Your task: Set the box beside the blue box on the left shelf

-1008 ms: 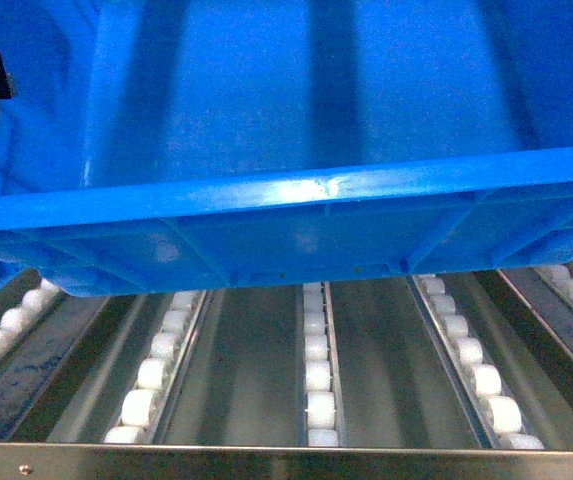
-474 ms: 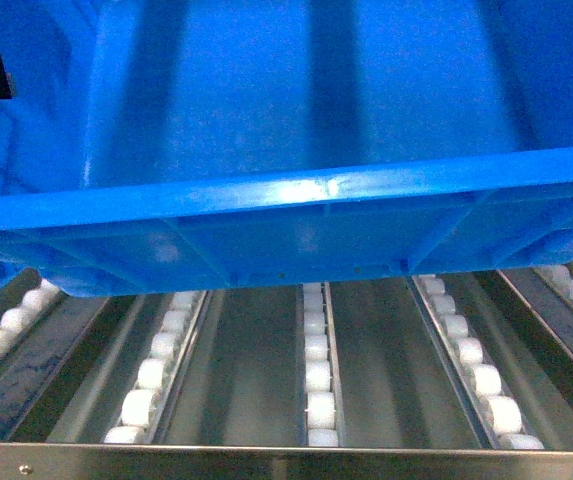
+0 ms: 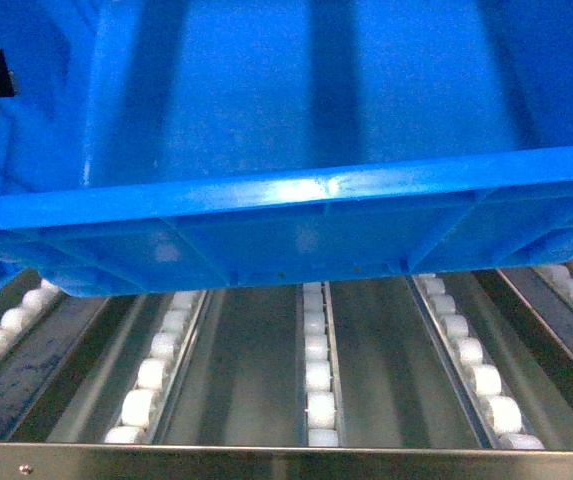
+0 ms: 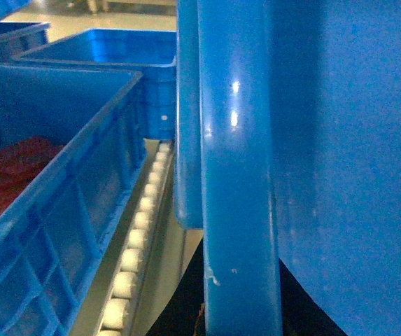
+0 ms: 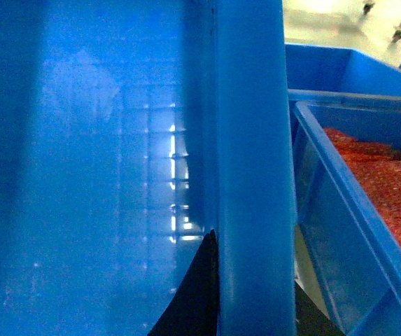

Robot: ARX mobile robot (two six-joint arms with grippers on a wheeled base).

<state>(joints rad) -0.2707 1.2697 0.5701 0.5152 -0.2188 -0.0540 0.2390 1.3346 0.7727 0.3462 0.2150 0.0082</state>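
Box (image 3: 296,120): large bright blue crate filling the upper part of the head view, its thick near rim running from side to side and tilted slightly, left end lower; its underside clears the rollers at the front of the shelf, though how its far end sits cannot be seen.
Shelf (image 3: 286,460): grey metal rack with a steel front lip along the bottom edge and lanes of white rollers (image 3: 318,375) running back under the box.
Left gripper (image 4: 186,308): only a dark shape shows at the bottom of the left wrist view, on both sides of the box's left rim; it looks clamped on that rim, but the fingers are too hidden to be sure, so I cannot tell its state.
Right gripper (image 5: 193,294): a dark wedge lies against the inner face of the box's right rim; the rest is hidden, so open or closed cannot be told.
Left neighbour (image 4: 53,182): a second blue crate stands just beside the box toward the shelf's left edge, one roller lane bare between them, something red inside it.
Right neighbour (image 5: 361,203): another blue crate near the box's right side, filled with red material.
Crates behind (image 4: 127,49): more blue crates toward the shelf's rear.
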